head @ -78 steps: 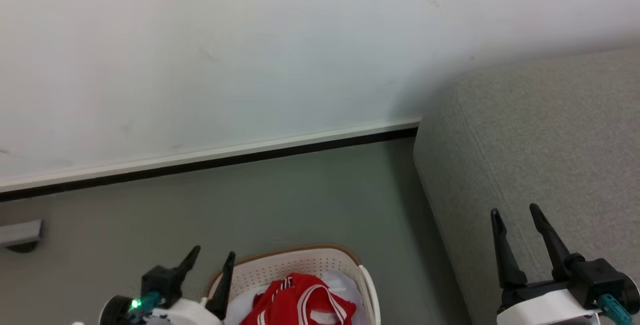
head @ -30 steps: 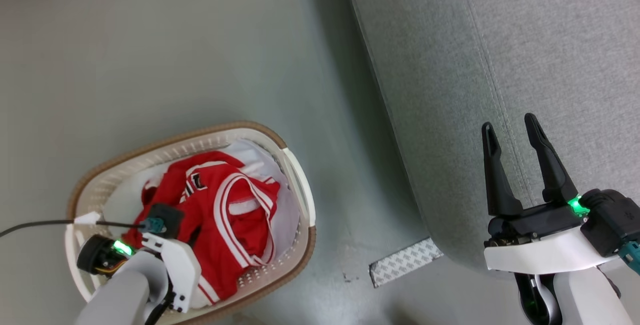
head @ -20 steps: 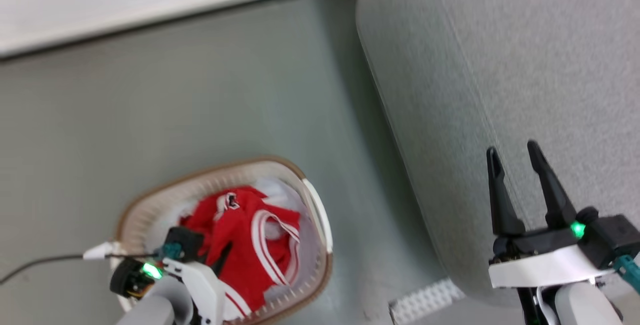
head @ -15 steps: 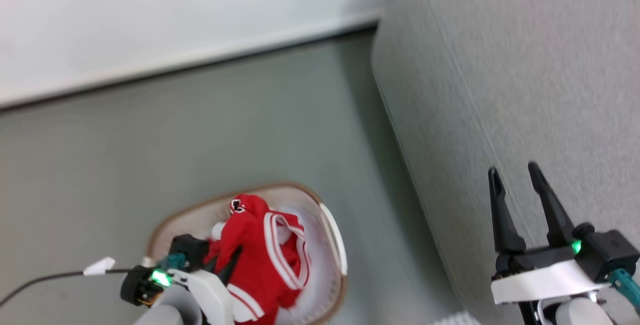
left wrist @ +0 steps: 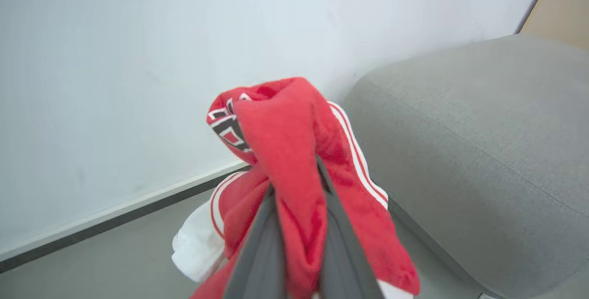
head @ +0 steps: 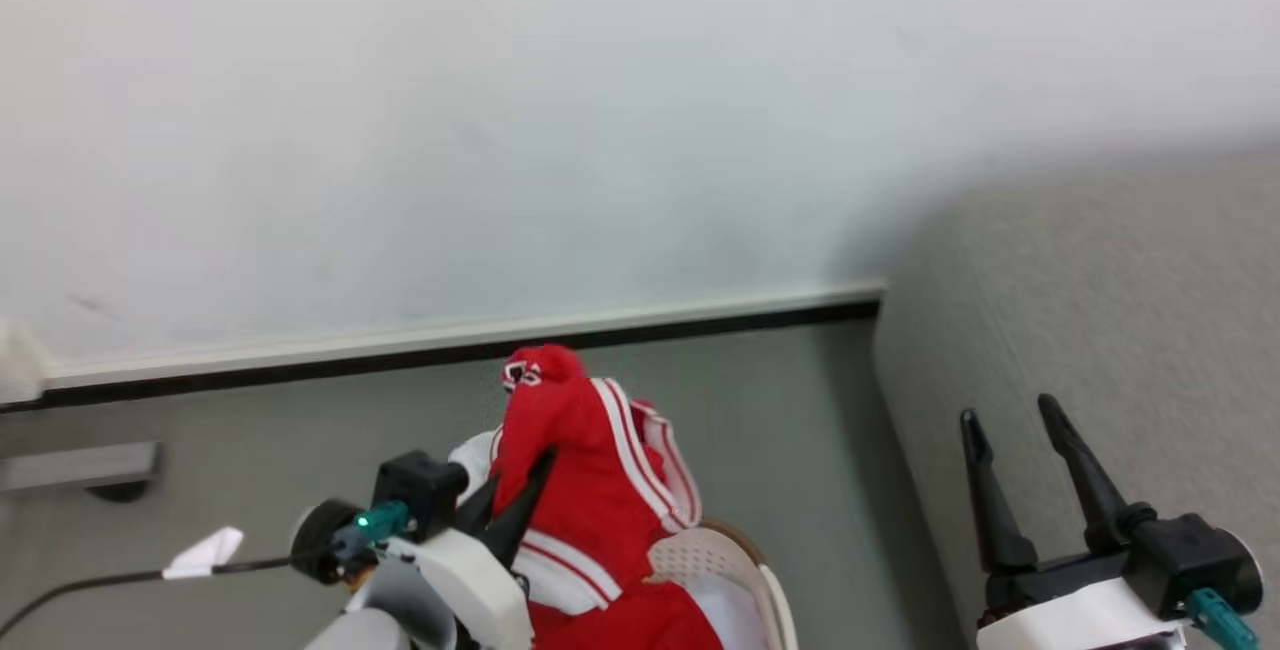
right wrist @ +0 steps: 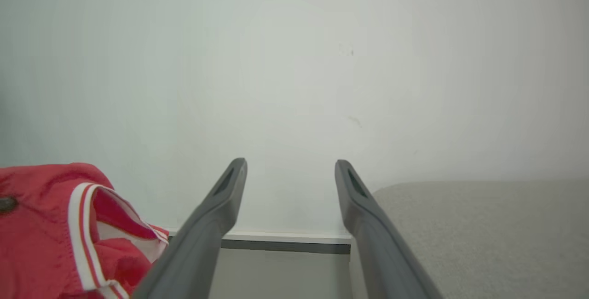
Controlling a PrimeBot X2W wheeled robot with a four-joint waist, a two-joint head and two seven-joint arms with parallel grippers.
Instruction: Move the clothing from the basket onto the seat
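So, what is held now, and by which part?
The left gripper holds the clothing by a bunched fold near its top; the right gripper holds nothing.

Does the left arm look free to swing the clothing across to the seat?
Probably yes: the left gripper is shut on the clothing, held high over the basket, and just floor lies between it and the seat.

Head camera looks down-forward; wrist cameras face the wall (head: 600,130) (seemingly near); all share the seat (head: 1100,330).

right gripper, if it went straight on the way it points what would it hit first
Probably the plain white wall; the open right gripper aims above the pale skirting and the grey fabric seat. Depth unclear.
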